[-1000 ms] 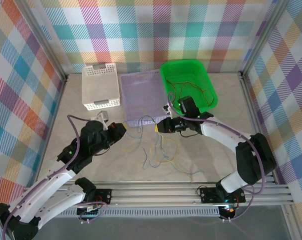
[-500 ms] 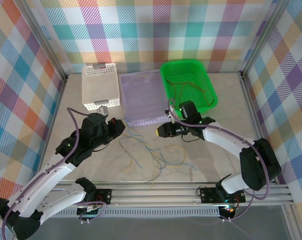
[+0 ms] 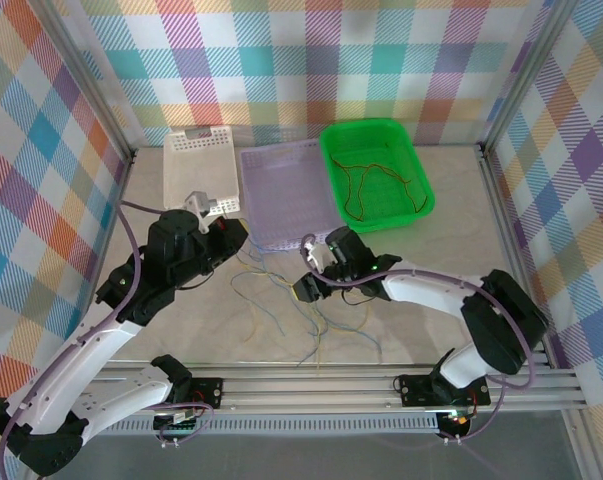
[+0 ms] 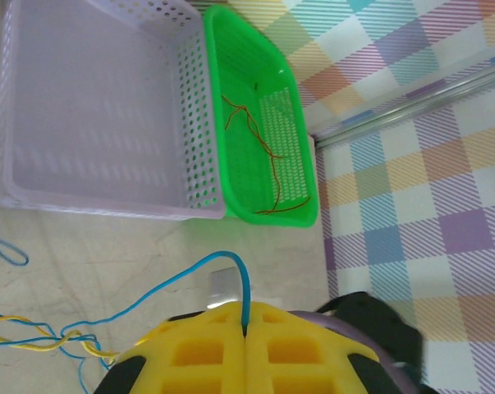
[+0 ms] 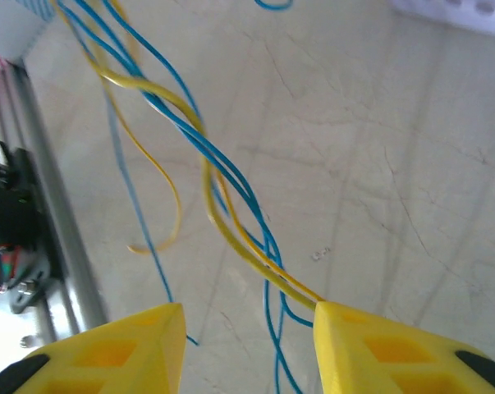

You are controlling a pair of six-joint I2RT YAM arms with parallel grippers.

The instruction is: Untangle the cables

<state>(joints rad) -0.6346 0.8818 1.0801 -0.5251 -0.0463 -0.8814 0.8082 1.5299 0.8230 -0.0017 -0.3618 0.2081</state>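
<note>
Top external view: a tangle of blue and yellow cables (image 3: pixel 281 300) lies loose on the table (image 3: pixel 451 245), between the two grippers and just in front of the purple basket (image 3: pixel 281 190). One red-orange cable (image 3: pixel 376 185) lies in the green basket (image 3: pixel 426 205). A white basket (image 3: pixel 196 165) sits at far left.

Left gripper (image 3: pixel 231 232) is clamped tight on a blue cable (image 4: pixel 190 279). In the left wrist view the strand comes straight out of the seam between the closed yellow fingers (image 4: pixel 198 353), then loops down-left to a blue-yellow twist (image 4: pixel 58 341) on the table.

Right gripper (image 5: pixel 247 328) has its jaws apart and holds nothing. In the right wrist view the braided blue and yellow strands (image 5: pixel 222 189) run toward the gap, and a yellow strand touches the inner edge of one finger (image 5: pixel 395 353).

Step in hand, my read: the left anchors the blue strand, and the right needs a grip on a yellow one to pull them apart. To do it well:
- Bring the right jaws over the yellow strand only, near the braid but on its free side, not on the braid itself. Catching blue too would likely tighten the twist.
- Close fully, since the wires look very thin and likely slip.
- Draw away from the left gripper, low over the table and slowly, so the twist can unwind.

Risk: the pull drags the whole tangle along instead of separating it. Progress looks early to mid, with one cable binned and the rest tangled.
</note>
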